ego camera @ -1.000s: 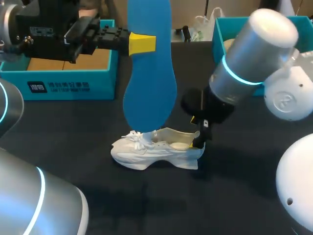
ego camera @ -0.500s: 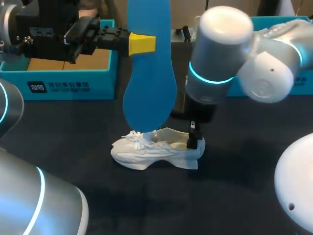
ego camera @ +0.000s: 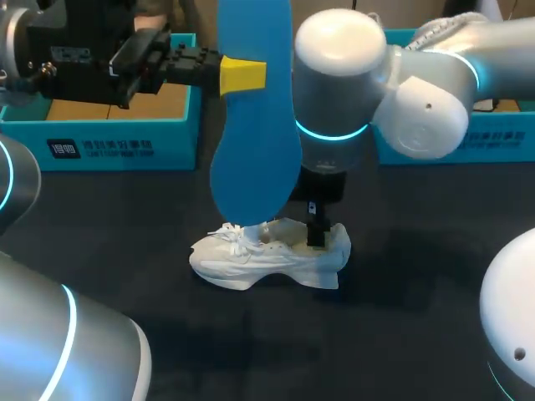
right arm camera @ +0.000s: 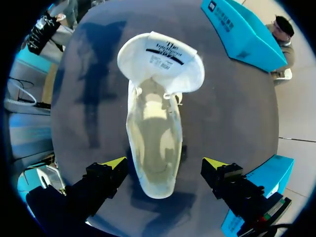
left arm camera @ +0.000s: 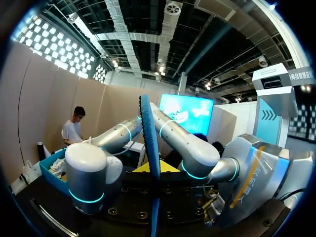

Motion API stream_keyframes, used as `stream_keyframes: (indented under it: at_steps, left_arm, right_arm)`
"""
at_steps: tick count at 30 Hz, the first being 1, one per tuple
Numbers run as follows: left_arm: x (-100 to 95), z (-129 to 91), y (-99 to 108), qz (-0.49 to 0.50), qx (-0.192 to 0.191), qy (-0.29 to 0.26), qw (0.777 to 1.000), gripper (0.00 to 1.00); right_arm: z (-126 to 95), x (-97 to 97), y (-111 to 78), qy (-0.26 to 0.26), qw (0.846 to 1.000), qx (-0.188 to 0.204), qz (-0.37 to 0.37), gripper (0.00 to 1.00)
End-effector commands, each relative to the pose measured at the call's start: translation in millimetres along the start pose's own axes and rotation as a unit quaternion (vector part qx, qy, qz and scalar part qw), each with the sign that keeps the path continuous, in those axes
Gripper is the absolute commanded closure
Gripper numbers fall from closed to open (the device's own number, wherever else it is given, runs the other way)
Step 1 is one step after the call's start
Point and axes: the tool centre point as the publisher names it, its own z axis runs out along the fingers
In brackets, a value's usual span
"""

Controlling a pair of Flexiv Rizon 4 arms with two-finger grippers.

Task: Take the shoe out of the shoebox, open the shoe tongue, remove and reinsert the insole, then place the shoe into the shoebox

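R gripper (right arm camera: pixel 164 163) swung left, now over white sneaker (ego camera: pixel 267 255) heel, still open; L gripper (ego camera: pixel 242 73) unchanged, grasping blue insole (ego camera: pixel 255 125).

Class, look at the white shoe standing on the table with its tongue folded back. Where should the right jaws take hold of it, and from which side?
Grip the heel end of the shoe, probably best from straight above. It stands sole-down, its narrow heel walls flanked by the open right gripper; the flared tongue widens the front, and the insole hangs over it.
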Motion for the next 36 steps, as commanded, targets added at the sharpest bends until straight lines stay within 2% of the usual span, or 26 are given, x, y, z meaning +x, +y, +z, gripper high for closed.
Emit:
stream_keyframes:
  at_steps: [1, 9, 17, 23, 30, 32, 33, 34, 35, 36]
  left_arm:
    - [-1.6, 1, -1, 0.0, -0.002, 0.001, 1.0, 1.0]
    - [-1.6, 1, -1, 0.0, -0.002, 0.001, 1.0, 1.0]
    - [-1.6, 1, -1, 0.0, -0.002, 0.001, 1.0, 1.0]
    - [-1.6, 1, -1, 0.0, -0.002, 0.001, 1.0, 1.0]
    - [-1.6, 1, -1, 0.0, -0.002, 0.001, 1.0, 1.0]
    - [-1.6, 1, -1, 0.0, -0.002, 0.001, 1.0, 1.0]
    - [-1.6, 1, -1, 0.0, -0.002, 0.001, 1.0, 1.0]
    - [-1.6, 1, -1, 0.0, -0.002, 0.001, 1.0, 1.0]
    - [-1.6, 1, -1, 0.0, -0.002, 0.001, 1.0, 1.0]
    - [-1.6, 1, -1, 0.0, -0.002, 0.001, 1.0, 1.0]
  right_arm:
    - [-2, -8.0, 7.1, 0.0, 1.0, 0.008, -0.006, 0.0]
    - [22, -26.2, 20.9, 0.001, 0.999, -0.001, -0.038, 0.0]
    - [46, -27.9, 23.3, 0.01, 0.999, -0.003, -0.042, 0.0]
    - [54, -27.7, 25.7, 0.015, 0.999, 0.0, -0.042, 0.0]
    - [66, -30.1, 25.4, 0.027, 0.998, 0.021, -0.049, 0.0]
    - [71, -30.7, 24.5, 0.03, 0.998, 0.029, -0.05, 0.22]
    - [72, -31.0, 24.2, 0.03, 0.998, 0.029, -0.05, 0.52]
    - [72, -31.0, 24.1, 0.029, 0.998, 0.031, -0.049, 0.87]
    - [73, -31.0, 24.1, 0.028, 0.998, 0.031, -0.049, 1.0]
    - [73, -31.1, 24.1, 0.028, 0.998, 0.03, -0.049, 1.0]
